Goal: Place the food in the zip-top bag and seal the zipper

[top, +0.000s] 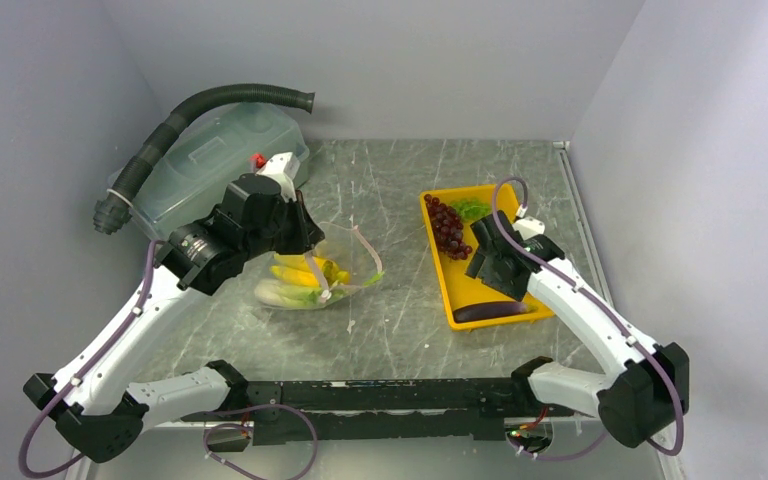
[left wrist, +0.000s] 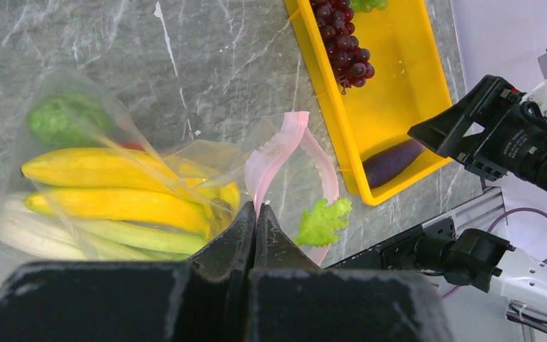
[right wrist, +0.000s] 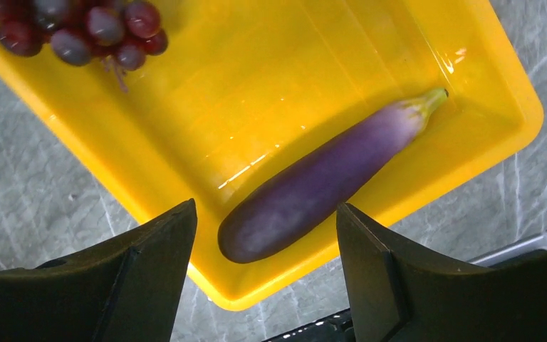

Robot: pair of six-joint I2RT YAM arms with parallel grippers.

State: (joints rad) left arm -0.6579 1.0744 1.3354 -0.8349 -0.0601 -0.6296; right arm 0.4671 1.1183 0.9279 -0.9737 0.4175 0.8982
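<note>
Food is lying in two places. Inside the bag (top: 325, 270), which is slumping on the table (top: 400, 330) left of centre, I am counting two bananas (left wrist: 107, 167), one celery (left wrist: 57, 239), one round green vegetable (left wrist: 60, 121) and a sliver of red I cannot make out. One leaf (left wrist: 323, 221) is sitting at the bag's mouth. One pink zipper (left wrist: 278, 153) is looping up from that mouth, and the left gripper (left wrist: 256, 214) is pinching it, fingers fully closed on the strip. To the right, apart from the bag, one yellow tray (left wrist: 399, 78) is holding one bunch of grapes (left wrist: 342, 43), one eggplant (right wrist: 320, 189) and some greens (top: 472, 209) at its far end. The right gripper (right wrist: 265, 214) is hovering over the eggplant's thick end, fingers standing wide apart on either side, gripping nothing; whether they are touching it I cannot tell.
</note>
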